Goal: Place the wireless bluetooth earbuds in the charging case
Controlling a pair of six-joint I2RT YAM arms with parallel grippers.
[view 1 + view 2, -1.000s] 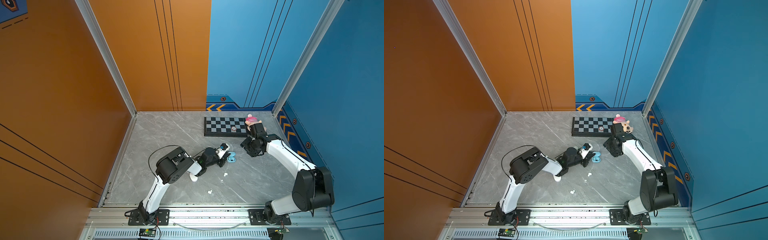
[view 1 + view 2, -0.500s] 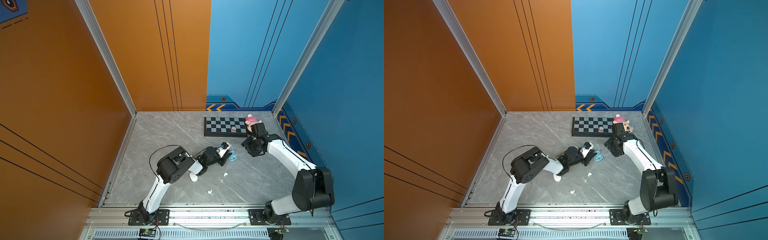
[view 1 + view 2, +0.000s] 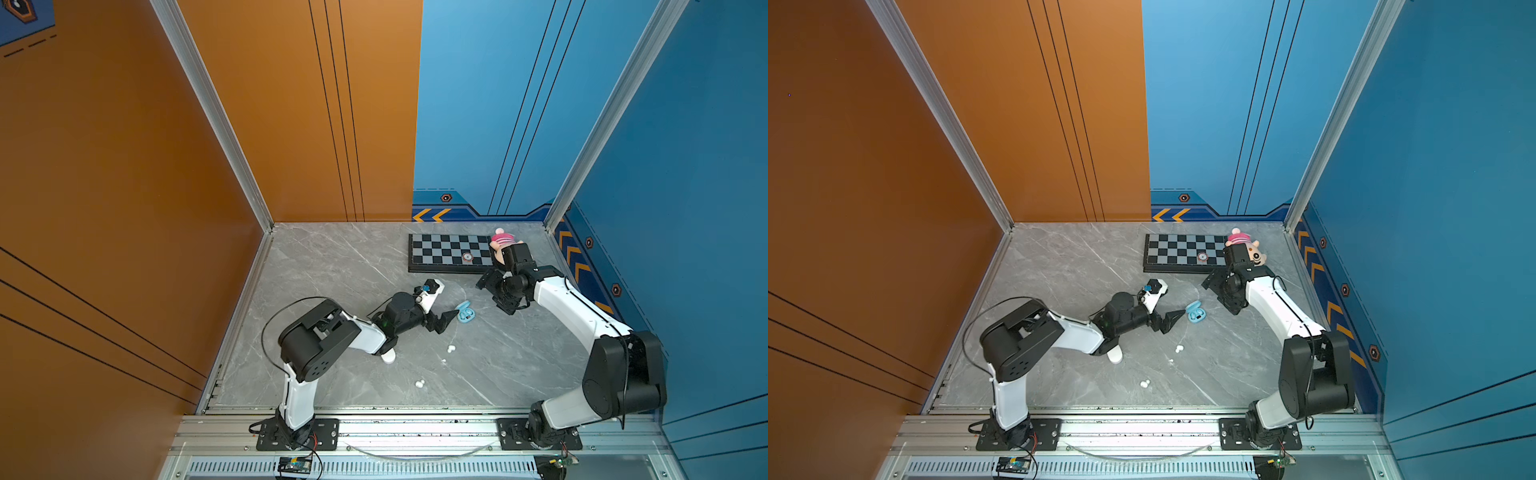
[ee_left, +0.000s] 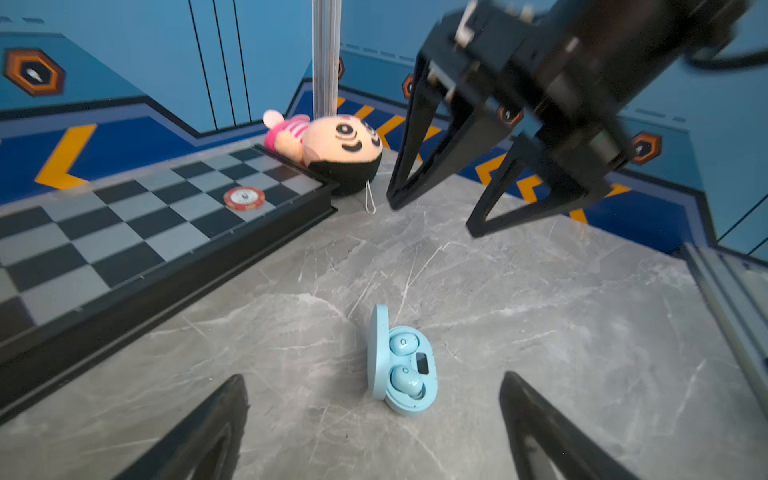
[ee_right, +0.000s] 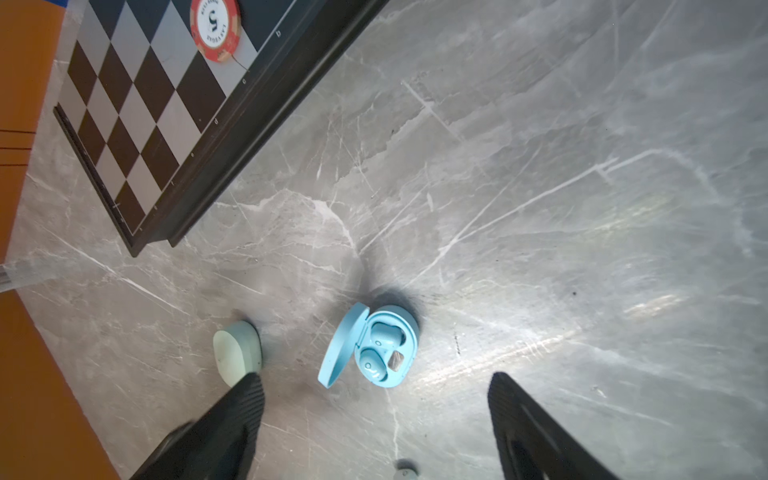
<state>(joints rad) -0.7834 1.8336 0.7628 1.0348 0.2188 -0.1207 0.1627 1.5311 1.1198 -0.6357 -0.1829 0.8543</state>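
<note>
A light blue charging case lies open on the grey table, lid upright. Two light blue earbuds sit in its wells. My left gripper is open and empty just left of the case, not touching it. On the case's right, a short way off, my right gripper hangs open and empty above the table. Loose pale earbuds lie nearer the front, one pair and another pair.
A shut mint green case lies close beside the blue one. A white rounded case sits under my left forearm. At the back right are a chessboard carrying a red poker chip and a plush doll.
Both grippers have opened: the left from fully shut, the right from half shut. The blue case now lies free on the table. My left arm has risen and moved sideways; the right has barely shifted.
</note>
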